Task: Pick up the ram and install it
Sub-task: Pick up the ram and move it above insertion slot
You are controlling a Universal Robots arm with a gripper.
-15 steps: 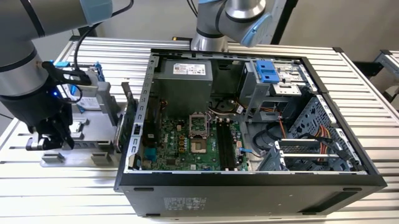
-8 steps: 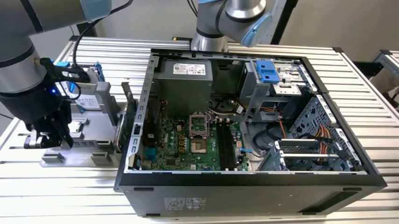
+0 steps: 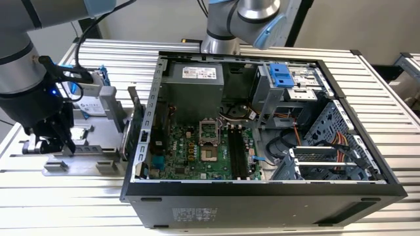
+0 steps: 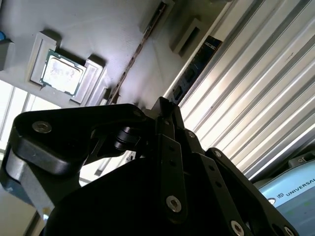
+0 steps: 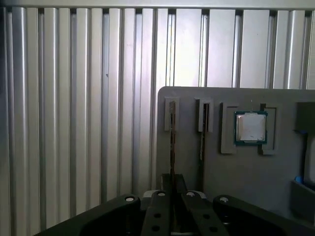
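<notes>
The ram (image 5: 172, 132) is a thin dark stick held on edge, clear of its slot in the grey fixture plate (image 5: 236, 187). In the second wrist view the ram (image 4: 195, 65) shows dark bluish with pale labels. My gripper (image 5: 172, 179) sits at the stick's middle with its fingers drawn together on it, and the fingertips also meet over that part in the second wrist view, gripper (image 4: 165, 105). In the exterior view the gripper (image 3: 56, 147) hangs low over the plate (image 3: 85, 164), on the exterior view's left of the open computer case (image 3: 262, 201).
A second thin stick (image 5: 203, 132) stands in the neighbouring slot. A square silver chip (image 5: 251, 127) rests in a pocket of the plate. Inside the case, long black memory slots (image 3: 239, 152) run along the motherboard. Another arm's base (image 3: 226, 29) stands behind the case on the ribbed table.
</notes>
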